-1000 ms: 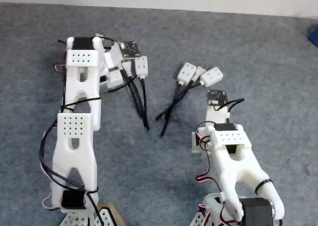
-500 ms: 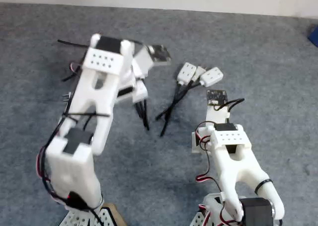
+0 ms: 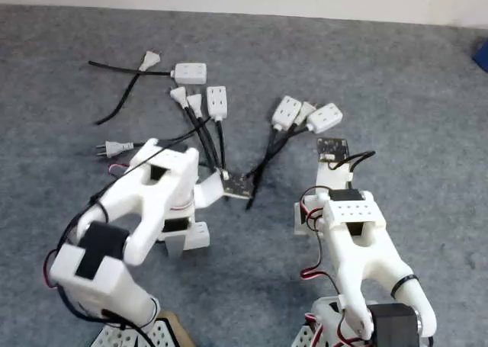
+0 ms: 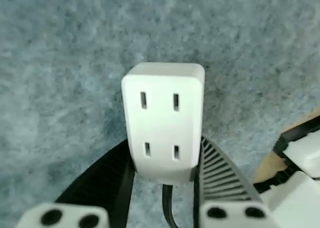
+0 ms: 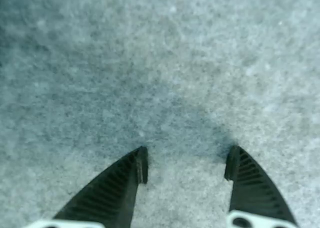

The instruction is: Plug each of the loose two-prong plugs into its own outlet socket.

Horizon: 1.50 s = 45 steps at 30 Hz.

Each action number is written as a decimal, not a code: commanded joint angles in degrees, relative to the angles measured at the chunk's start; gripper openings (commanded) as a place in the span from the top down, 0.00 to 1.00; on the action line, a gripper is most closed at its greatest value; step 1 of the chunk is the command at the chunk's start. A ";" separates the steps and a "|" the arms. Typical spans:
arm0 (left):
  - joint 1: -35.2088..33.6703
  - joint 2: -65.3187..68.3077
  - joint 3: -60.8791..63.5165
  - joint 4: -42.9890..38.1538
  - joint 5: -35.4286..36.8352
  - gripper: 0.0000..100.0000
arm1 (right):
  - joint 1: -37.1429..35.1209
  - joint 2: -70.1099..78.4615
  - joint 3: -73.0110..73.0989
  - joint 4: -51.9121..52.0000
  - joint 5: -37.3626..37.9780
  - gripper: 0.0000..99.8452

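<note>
Clamping white rectangular plastic outlet socket [image 4: 162, 120] between its tips, left pincer [image 4: 162, 165] sits pulled back, arm folded; earlier stretched forward. Right pincer [image 5: 185, 168] gapes wide.

Five outlet sockets [image 3: 216, 99]; five plugs [image 3: 114, 146]; two arms [image 3: 358, 240].

In the left wrist view the socket block [image 4: 162, 118] covers the inner faces of the left tool [image 4: 164, 143], and its cord [image 4: 167, 208] leaves by the lower edge. The right tool [image 5: 187, 153] is cut off at its fingers' roots. From above, the left arm [image 3: 145, 210] partly hides its own tool, the right arm [image 3: 358, 248] runs off the lower edge, a blue thing [image 3: 482, 55] is clipped at the side, and the prongs of the bunched plugs [image 3: 183, 97] are too small to count.
</note>
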 commanded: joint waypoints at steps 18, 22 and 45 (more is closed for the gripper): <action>2.07 -1.98 5.14 -6.51 -1.49 0.74 | 0.48 -0.92 -0.22 -0.75 0.00 0.74; 2.33 -1.98 -0.31 -6.59 3.25 0.74 | 0.48 -0.92 -0.22 -0.75 0.00 0.74; 13.41 -1.98 -8.57 -4.40 12.66 0.74 | 0.40 -0.92 -0.40 -0.75 0.00 0.74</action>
